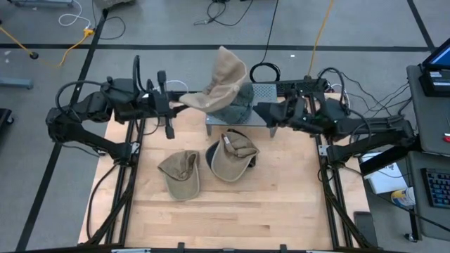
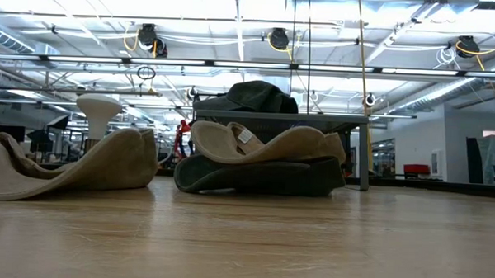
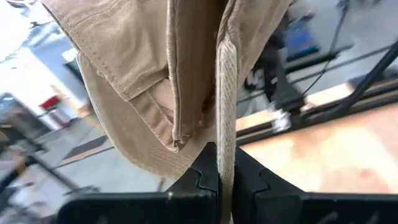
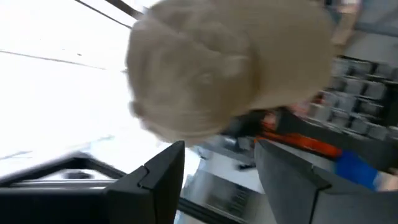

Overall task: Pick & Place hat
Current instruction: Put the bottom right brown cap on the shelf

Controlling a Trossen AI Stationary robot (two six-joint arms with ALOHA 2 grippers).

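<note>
The left gripper [image 1: 176, 104] is clamped on the edge of a tan hat [image 1: 219, 83], holding it in the air above the far middle of the table [image 1: 281, 204]; the left wrist view shows the brim pinched flat between the closed fingers [image 3: 200, 177], so the crown hangs loose and can be carried without crushing. The hat hovers high over a small grey stand [image 1: 261, 95] where a dark green hat [image 1: 235, 109] already sits, which suggests the stand is the drop spot. The right gripper [image 1: 261, 112] waits near the hat with its fingers [image 4: 158, 171] spread apart, gripping nothing, perhaps ready to steady the hat. Two more tan hats [image 1: 181, 172] lie on the table nearer the front, apparently awaiting their turn
</note>
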